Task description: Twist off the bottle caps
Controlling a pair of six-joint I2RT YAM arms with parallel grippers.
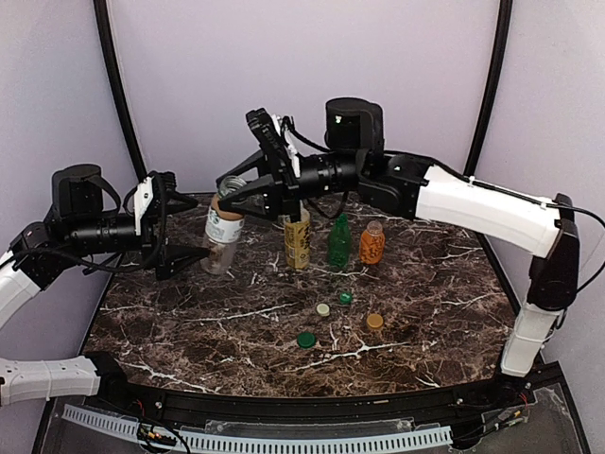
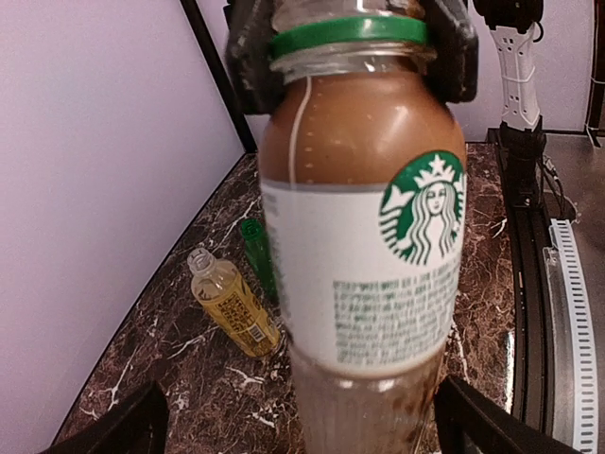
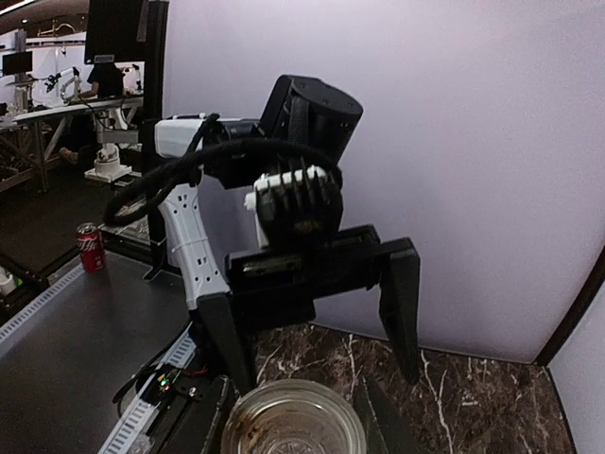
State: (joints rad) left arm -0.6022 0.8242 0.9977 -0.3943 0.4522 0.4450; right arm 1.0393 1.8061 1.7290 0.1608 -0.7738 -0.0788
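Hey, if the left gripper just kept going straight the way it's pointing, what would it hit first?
The white-label bottle. It is right ahead of the left gripper, between its open fingers, with its neck clamped by the right gripper.

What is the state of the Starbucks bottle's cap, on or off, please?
Off: the right wrist view shows the bottle's open mouth; only a green ring circles its neck.

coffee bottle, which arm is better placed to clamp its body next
left: the left end effector, open, straddles the coffee bottle low down; the right end effector is clamped on its top
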